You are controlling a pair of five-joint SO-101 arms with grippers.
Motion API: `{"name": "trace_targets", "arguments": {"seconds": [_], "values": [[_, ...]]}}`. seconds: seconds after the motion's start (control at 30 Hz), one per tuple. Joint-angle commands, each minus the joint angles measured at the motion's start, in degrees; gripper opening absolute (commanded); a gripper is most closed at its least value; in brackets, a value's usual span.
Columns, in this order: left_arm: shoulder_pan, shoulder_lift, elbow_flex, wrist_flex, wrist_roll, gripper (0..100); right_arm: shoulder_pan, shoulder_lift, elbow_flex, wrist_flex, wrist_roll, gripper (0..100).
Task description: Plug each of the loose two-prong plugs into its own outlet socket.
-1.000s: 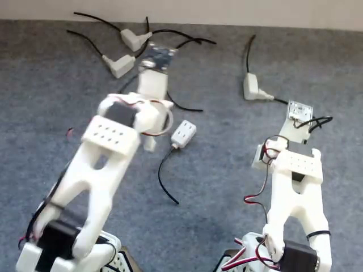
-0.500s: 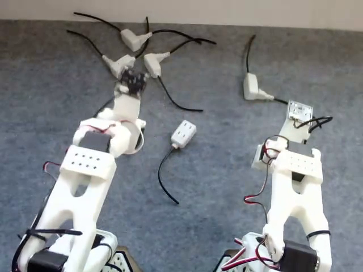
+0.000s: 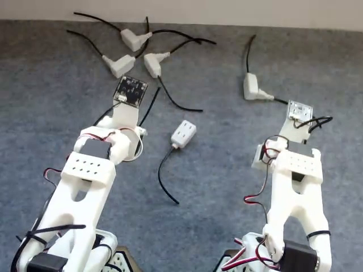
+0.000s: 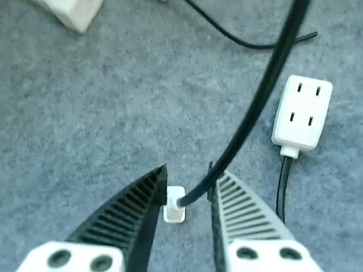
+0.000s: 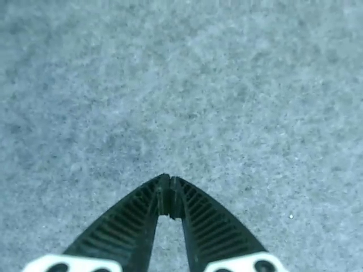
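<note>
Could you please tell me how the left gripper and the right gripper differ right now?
The left gripper is open above the white end piece of a black cord; the right gripper holds nothing. The left gripper's fingers stand apart; the right gripper's meet at the tips. Both point down at grey carpet.

Left wrist view: plug below left claw partly hidden by own cord, prongs can't be seen; cord blurred nr camera; 2nd plug cut off at edge.
</note>
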Motion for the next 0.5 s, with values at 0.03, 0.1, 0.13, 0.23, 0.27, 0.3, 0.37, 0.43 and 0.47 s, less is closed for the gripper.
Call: {"name": "trace_targets", "arguments": {"seconds": [0.03,0.1,0.13,0.23,0.27,0.3,0.37,0.43,0.47], "values": [[-0.6,-0.4,2.7,-0.3,0.6,13,0.5,-0.7,-0.2,-0.9,-0.5,0.8],[-0.7,-0.4,3.5,-0.3,0.6,13,0.5,-0.7,-0.2,-0.9,-0.5,0.8],[-0.7,-0.4,3.7,-0.3,0.5,13,0.5,-0.7,-0.2,-0.9,-0.5,0.8],[-0.7,-0.3,4.6,-0.3,0.5,13,0.5,-0.7,-0.2,-0.9,-0.5,0.8],[-0.7,-0.3,4.9,-0.4,0.5,13,0.5,-0.7,-0.2,-0.9,-0.5,0.8],[-0.7,-0.3,4.9,-0.7,0.5,13,0.5,-0.7,-0.2,-0.9,-0.5,0.8],[-0.7,-0.1,5.3,-1.6,0.5,13,0.5,-0.7,-0.2,-0.8,-0.5,0.8],[-0.7,1.2,5.9,-3.3,0.4,13,0.5,-0.7,-0.2,-0.8,-0.5,0.8],[-0.7,2.7,5.9,-4.4,-0.1,13,0.5,-0.7,-0.2,-0.8,-0.5,0.8]]}}
